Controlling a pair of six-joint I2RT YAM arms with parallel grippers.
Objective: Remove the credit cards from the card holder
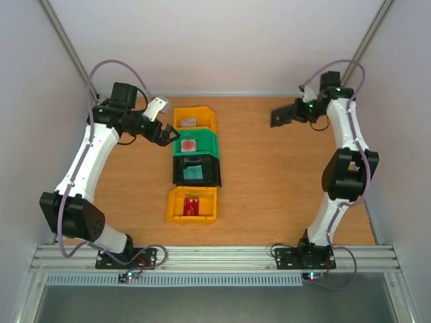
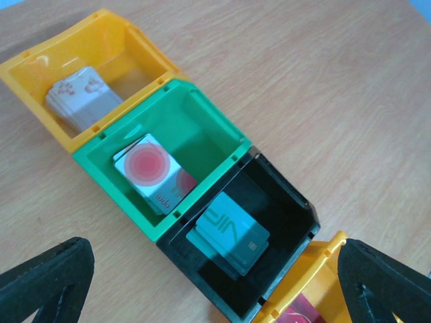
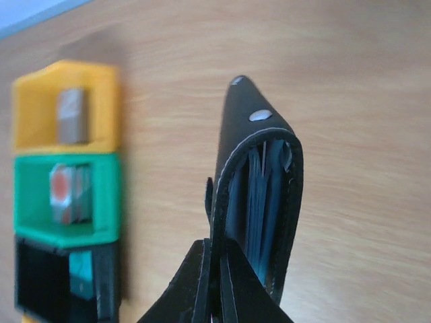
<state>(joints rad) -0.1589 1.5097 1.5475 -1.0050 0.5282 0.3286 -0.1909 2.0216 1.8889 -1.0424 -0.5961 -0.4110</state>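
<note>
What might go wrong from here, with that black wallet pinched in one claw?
1. The right gripper is shut on just one thin cover of the card holder, so it may slip or swing loose.
2. The holder is folded nearly closed and only the edges of the cards show, so the open left gripper may struggle to catch one.
3. That gripper hovers high above the green bin and might knock it only if lowered.
</note>
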